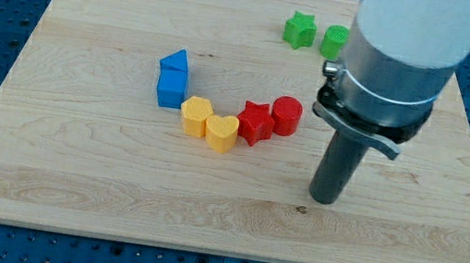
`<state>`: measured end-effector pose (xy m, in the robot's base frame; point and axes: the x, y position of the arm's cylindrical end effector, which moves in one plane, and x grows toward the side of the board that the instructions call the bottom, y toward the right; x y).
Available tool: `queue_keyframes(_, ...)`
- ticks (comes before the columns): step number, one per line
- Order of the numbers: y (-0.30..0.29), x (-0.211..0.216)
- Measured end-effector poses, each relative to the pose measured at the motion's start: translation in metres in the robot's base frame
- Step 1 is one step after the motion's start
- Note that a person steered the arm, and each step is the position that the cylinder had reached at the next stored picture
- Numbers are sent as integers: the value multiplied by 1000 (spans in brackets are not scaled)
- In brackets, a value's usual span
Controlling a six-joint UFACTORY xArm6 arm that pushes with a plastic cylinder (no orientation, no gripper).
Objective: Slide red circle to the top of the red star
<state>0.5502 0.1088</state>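
Note:
The red circle (287,115), a short cylinder, stands on the wooden board (73,154) just right of and slightly above the red star (255,122), touching it. My tip (325,200) rests on the board to the lower right of both red blocks, a clear gap away from the red circle.
A yellow heart (221,133) touches the red star's left side, with a yellow hexagon (195,115) beside it. A blue cube (171,89) and a blue triangle (175,61) sit further left. A green star (300,30) and a green circle (333,41) stand near the top, partly behind the arm.

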Motion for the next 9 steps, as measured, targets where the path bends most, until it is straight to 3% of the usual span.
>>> queue_keyframes(5, 5, -9)
queue_keyframes(9, -28, -84)
